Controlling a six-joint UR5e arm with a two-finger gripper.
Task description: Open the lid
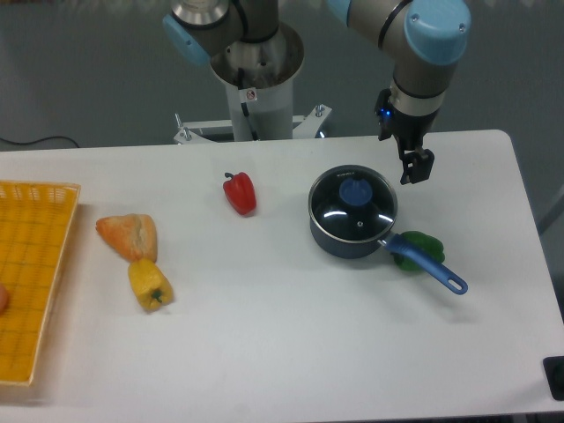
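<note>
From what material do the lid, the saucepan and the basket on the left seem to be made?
The lid looks like clear glass: the dark inside of the pan shows through and light glints on it. Its knob is matte blue, perhaps plastic. The saucepan seems dark blue coated metal with a smooth wall; this is uncertain. The basket appears to be yellow-orange plastic or woven mesh, judging by its grid pattern.

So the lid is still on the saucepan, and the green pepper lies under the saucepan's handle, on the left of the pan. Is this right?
Not quite: the camera view shows the green pepper on the right of the saucepan, under its handle. The lid is indeed on the pan.
</note>
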